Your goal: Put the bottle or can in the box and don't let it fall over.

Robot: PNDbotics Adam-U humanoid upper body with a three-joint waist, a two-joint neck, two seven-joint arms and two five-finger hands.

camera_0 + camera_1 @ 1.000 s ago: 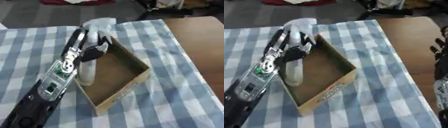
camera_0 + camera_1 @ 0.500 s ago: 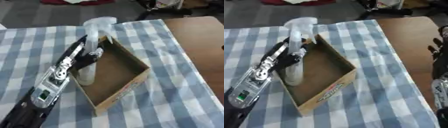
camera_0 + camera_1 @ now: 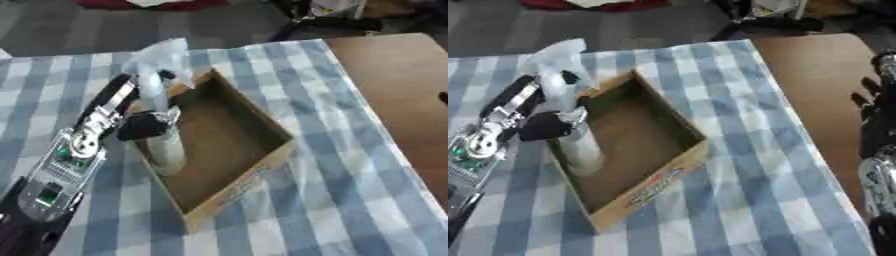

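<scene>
– Cardboard box (image 3: 249, 172), 1 of them, open top, on the blue-and-white checked cloth (image 3: 350, 200). What's in it?

– 1 clear plastic bottle (image 3: 164, 145), upright w/ a slight lean, base on the box floor against the left wall.

– Hands?

– 2. Left hand (image 3: 144, 125) comes in from lower left, dark fingers curled round the bottle's upper body. Right hand (image 3: 877, 125) sits idle at the right edge over bare brown tabletop (image 3: 815, 65); its fingers are spread open.

– Anything on top of the bottle?

– 1 pale plastic spray head.
</scene>
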